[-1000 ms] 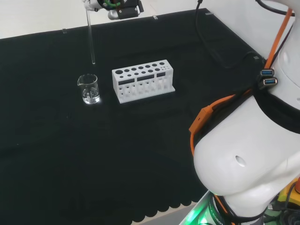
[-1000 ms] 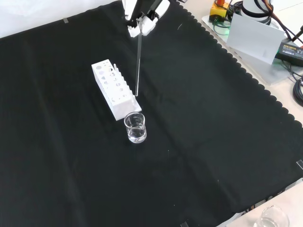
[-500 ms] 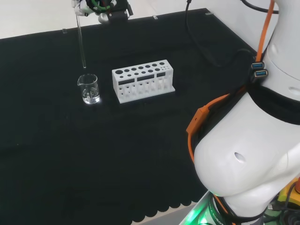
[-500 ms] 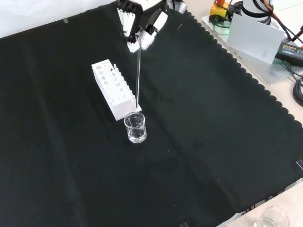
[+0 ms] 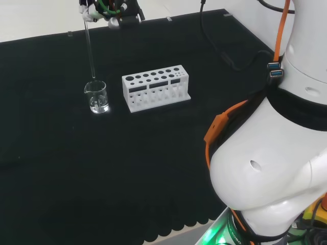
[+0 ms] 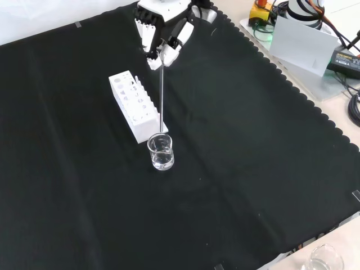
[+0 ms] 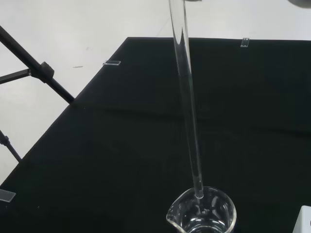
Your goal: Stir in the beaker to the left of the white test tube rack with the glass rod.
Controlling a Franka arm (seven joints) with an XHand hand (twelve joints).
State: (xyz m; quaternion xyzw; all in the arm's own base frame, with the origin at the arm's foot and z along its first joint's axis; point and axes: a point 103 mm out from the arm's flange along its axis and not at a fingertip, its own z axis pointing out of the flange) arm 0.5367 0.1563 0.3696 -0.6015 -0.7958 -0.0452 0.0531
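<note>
While the stirring itself has not begun, you have most of the approach behind you: the hand (image 6: 163,36) has its fingers curled round the top of the glass rod (image 6: 161,95), which hangs nearly upright with its lower tip just above the mouth of the beaker (image 6: 161,152). Take the beaker as your landmark. In the head view it stands on the black cloth (image 5: 153,168) just to the left of the white test tube rack (image 5: 156,88), a small gap between them, and it holds a shallow layer of clear liquid. In that view the rod's tip sits right over the beaker's rim, and the hand is well above the beaker. From the wrist view, the tip of the rod (image 7: 187,102) lines up with the open mouth of the beaker (image 7: 201,213), near its rim, and looks not yet to reach the liquid, though clear glass makes that hard to judge. What is left, by my reading, is to lower the rod into the liquid, keep it clear of the wall, and stir.
</note>
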